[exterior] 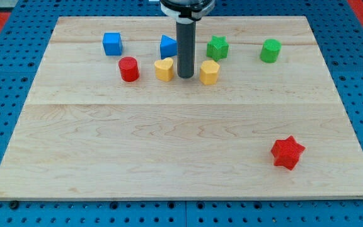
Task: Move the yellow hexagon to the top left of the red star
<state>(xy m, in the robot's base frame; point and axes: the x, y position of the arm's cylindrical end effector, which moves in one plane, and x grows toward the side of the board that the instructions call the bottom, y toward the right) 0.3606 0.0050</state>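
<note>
The yellow hexagon lies in the upper middle of the wooden board, just to the right of my tip. My rod comes down from the view's top, and its tip stands between the yellow hexagon and a yellow heart, a small gap from each. The red star lies far off at the lower right of the board.
A red cylinder stands left of the yellow heart. A blue cube and a blue triangular block, partly hidden by the rod, lie near the top. A green star and a green cylinder lie upper right. The board rests on a blue pegboard.
</note>
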